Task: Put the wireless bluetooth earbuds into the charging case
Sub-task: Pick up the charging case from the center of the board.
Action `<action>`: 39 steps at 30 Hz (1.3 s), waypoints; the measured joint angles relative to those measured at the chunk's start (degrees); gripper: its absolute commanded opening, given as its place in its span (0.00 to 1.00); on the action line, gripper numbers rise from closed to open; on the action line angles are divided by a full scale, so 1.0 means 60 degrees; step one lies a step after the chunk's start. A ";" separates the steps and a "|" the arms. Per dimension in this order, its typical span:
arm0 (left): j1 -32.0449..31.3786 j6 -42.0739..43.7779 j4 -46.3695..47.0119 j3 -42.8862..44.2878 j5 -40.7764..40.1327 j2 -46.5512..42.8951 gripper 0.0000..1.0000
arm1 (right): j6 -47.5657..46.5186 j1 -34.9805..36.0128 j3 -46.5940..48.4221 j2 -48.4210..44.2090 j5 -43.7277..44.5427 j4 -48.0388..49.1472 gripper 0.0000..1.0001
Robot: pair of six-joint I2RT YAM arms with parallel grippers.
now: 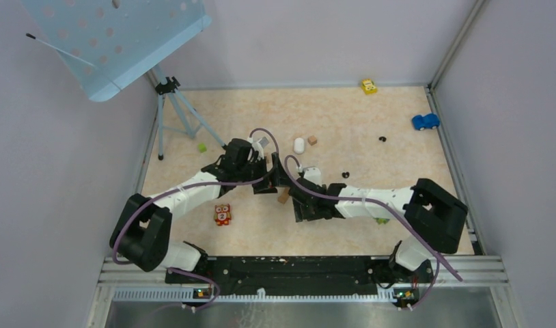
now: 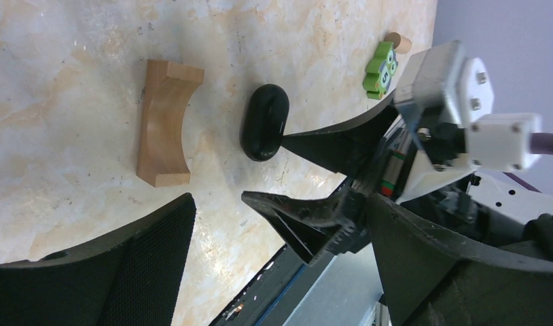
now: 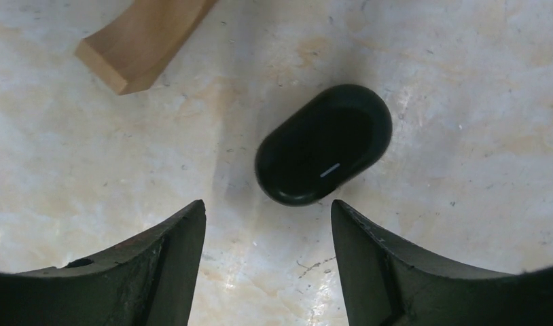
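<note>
Right claw (image 3: 267, 204) gapes empty below the closed black charging case (image 3: 321, 144) mid-frame; we should straddle its narrow sides squarely.

A curved tan wooden arch block (image 2: 164, 122) lies flat on the marbled beige tabletop (image 2: 70, 54). A green animal-shaped figure (image 2: 380, 68) sits just beside a small round wooden peg (image 2: 398, 42). An orange owl tile (image 1: 223, 214), a yellow toy car (image 1: 369, 86) and a blue toy car (image 1: 425, 121) lie well apart.

The left gripper (image 1: 265, 179) reached in from the left, jaws wide apart. The right gripper (image 3: 267, 207) faced it closely, pointing down, jaws parted, holding nothing.
</note>
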 measured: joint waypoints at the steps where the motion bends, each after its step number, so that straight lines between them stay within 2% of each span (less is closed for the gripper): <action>1: -0.0007 0.0007 0.0007 0.0000 0.0000 0.0000 0.98 | 0.0244 0.0117 0.0084 0.0186 0.0259 -0.0164 0.60; 5: -0.0007 0.0011 0.0007 0.0000 -0.0004 0.0000 0.98 | 0.0849 0.0375 0.0452 0.0692 0.0969 -0.0452 0.59; 9: -0.0007 0.0011 0.0007 0.0000 -0.0004 0.0000 0.98 | 0.1315 0.0404 0.0470 0.0736 0.1348 -0.0576 0.65; 13: -0.0007 0.0007 0.0011 0.0000 -0.0004 0.0000 0.99 | 0.1774 0.0382 0.0470 0.0754 0.1574 -0.0623 0.66; 20: -0.0007 0.0007 0.0062 0.0000 0.0004 0.0000 0.99 | 0.2320 0.0138 0.0798 0.1082 0.1858 -0.0681 0.54; 25: -0.0007 0.0025 0.0066 0.0000 0.0007 0.0000 0.99 | 0.2452 0.0084 0.0849 0.1147 0.2007 -0.0721 0.51; 29: -0.0007 -0.0029 0.0087 0.0000 0.0055 0.0000 0.99 | 0.2273 0.0029 0.0656 0.1016 0.1985 -0.0470 0.40; 33: -0.0007 -0.0138 0.0178 0.0000 0.0186 0.0004 0.99 | 0.1705 -0.0127 -0.0069 0.0459 0.1752 0.0339 0.37; 39: 0.0018 -0.0251 0.0208 0.0004 0.0386 0.0018 0.99 | 0.0251 -0.0565 -0.2025 -0.1166 0.0925 0.2171 0.36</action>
